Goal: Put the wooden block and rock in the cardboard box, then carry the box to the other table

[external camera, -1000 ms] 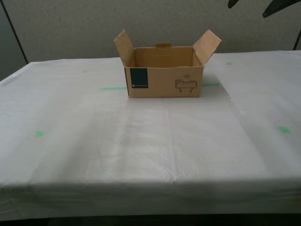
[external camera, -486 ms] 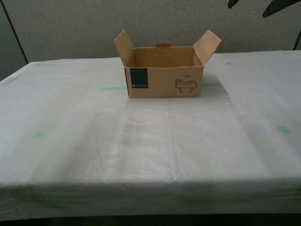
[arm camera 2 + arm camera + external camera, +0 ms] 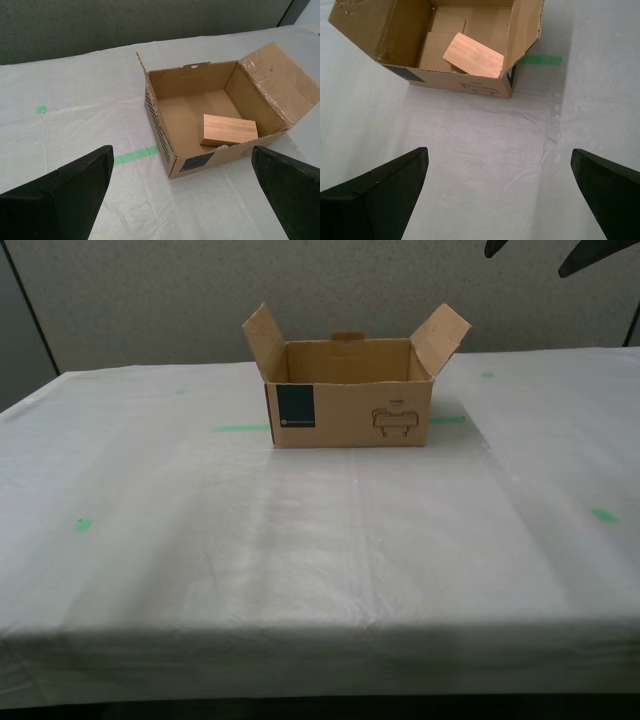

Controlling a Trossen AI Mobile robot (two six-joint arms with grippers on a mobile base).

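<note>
The cardboard box (image 3: 349,412) stands open on the other table (image 3: 300,540), which is draped in white cloth, with its side flaps up. The wooden block (image 3: 229,130) lies tilted inside the cardboard box (image 3: 165,145), near the front wall; it shows too in the first wrist view, wooden block (image 3: 473,55), cardboard box (image 3: 465,85). The rock is hidden. My second gripper (image 3: 181,152) is open, above and short of the box. My first gripper (image 3: 499,152) is open over bare cloth, apart from the box. Neither holds anything.
Green tape marks (image 3: 83,525) dot the cloth, and a green strip (image 3: 240,428) runs beside the box. Dark arm parts (image 3: 590,255) hang at the exterior view's top right. A grey wall stands behind the table. The table's front edge (image 3: 320,635) is near.
</note>
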